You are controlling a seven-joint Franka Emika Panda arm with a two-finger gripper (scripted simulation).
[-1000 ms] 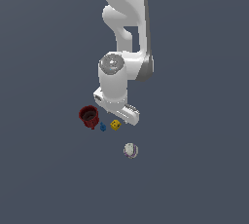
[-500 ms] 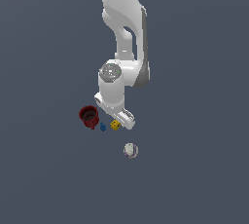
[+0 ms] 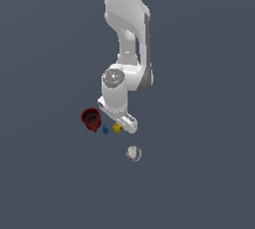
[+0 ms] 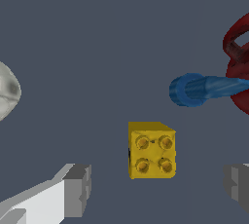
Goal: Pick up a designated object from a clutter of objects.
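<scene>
The tiny yellow cube (image 4: 151, 150) with round dots on its top lies on the grey floor between my two fingers. In the exterior view the cube (image 3: 118, 128) sits just under my hand. My gripper (image 4: 156, 189) is open and empty, its fingertips (image 4: 78, 190) standing apart on either side of the cube without touching it. The dark red cup (image 3: 91, 118), the tiny blue piece (image 3: 105, 130) and the whitish ball (image 3: 133, 154) lie close around it. The fingers themselves are hidden behind the hand in the exterior view.
In the wrist view the blue piece (image 4: 202, 89) points away from the cube, toward the red cup (image 4: 239, 67). The whitish ball (image 4: 7, 91) lies on the other side. The grey floor (image 3: 199, 173) spreads flat all round.
The arm has come down toward the cube, and the hand now covers more of it in the exterior view. The four objects have not moved.
</scene>
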